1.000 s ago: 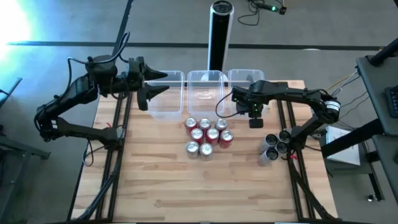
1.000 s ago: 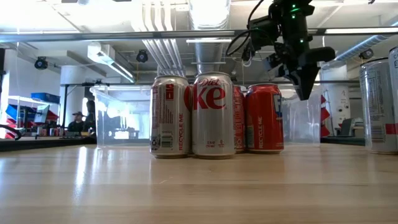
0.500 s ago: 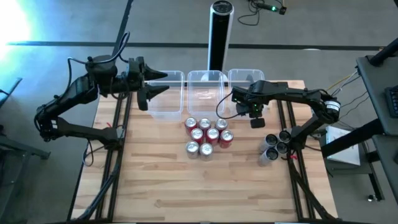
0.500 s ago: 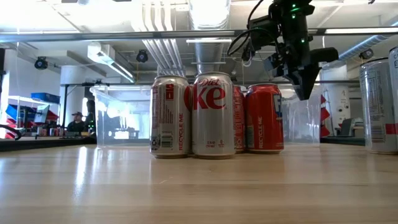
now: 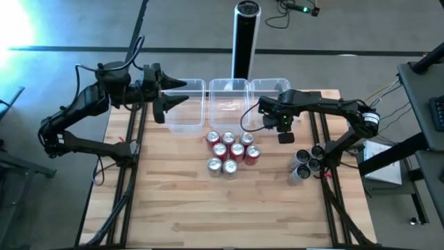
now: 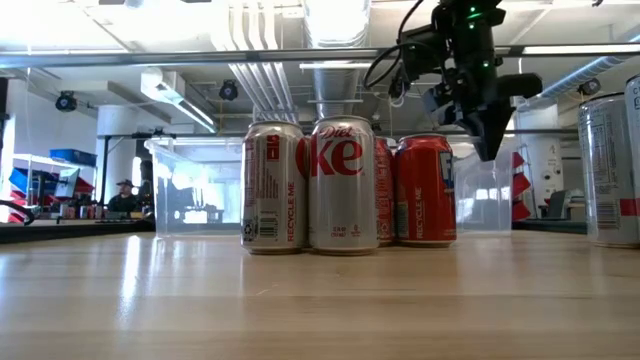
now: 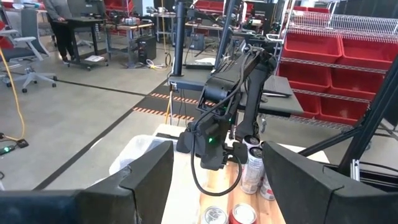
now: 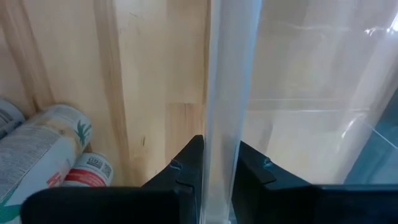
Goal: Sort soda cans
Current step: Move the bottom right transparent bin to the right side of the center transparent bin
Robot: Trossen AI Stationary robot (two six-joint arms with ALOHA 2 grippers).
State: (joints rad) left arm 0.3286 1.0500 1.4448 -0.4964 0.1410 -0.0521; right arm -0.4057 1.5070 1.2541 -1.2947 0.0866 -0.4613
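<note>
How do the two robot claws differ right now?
The left gripper is open and holds nothing; the right gripper is pinched shut on a clear wall. The left gripper hangs above the left tub; the right gripper grips the right tub. Both are dark and two-fingered.

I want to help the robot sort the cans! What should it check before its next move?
1. Right gripper pinches the wall of the right clear plastic tub: ok.
2. Left gripper open and empty, beside the left clear plastic tub: ok.
3. Middle bunch of red and silver metal soda cans standing upright: ok.
4. Dark grey metal cans near the right arm all upright: cannot tell.
5. Middle clear plastic tub free of cans: ok.
</note>
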